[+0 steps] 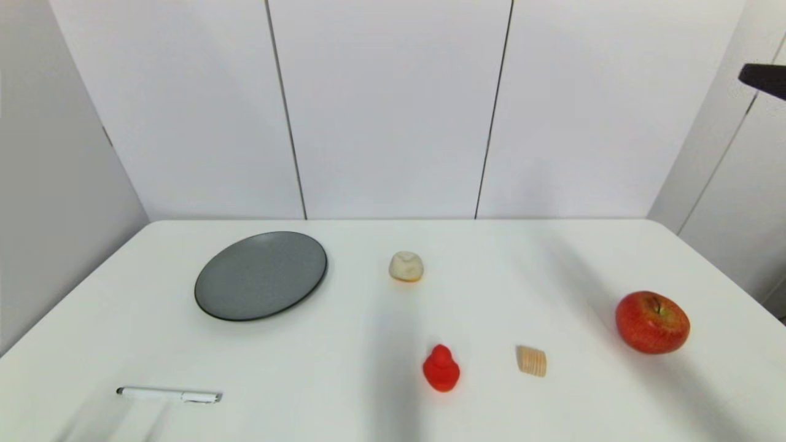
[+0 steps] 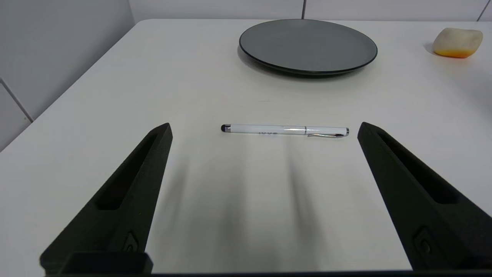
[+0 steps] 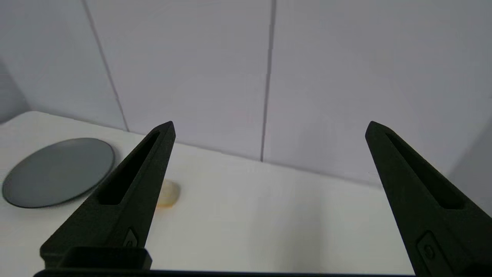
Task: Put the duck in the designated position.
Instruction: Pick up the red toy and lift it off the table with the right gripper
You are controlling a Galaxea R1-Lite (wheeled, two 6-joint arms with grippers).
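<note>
The small red duck point(image 1: 441, 368) stands on the white table point(image 1: 344, 344) near the front, a little right of the middle. Nothing touches it, and neither wrist view shows it. No mark on the bare tabletop shows the designated position. Only the tip of my right gripper appears in the head view. In the left wrist view my left gripper point(image 2: 264, 126) hangs open low over the table's front left, its fingers point(image 2: 127, 192) either side of a white pen point(image 2: 284, 130). My right gripper point(image 3: 271, 124) is open and empty, held high and facing the back wall.
A dark grey plate point(image 1: 261, 275) lies at the back left. A cream lump point(image 1: 406, 266) sits behind the duck, a ridged tan piece point(image 1: 532, 361) to its right, and a red-yellow apple point(image 1: 652, 322) farther right. The pen point(image 1: 169, 395) lies front left.
</note>
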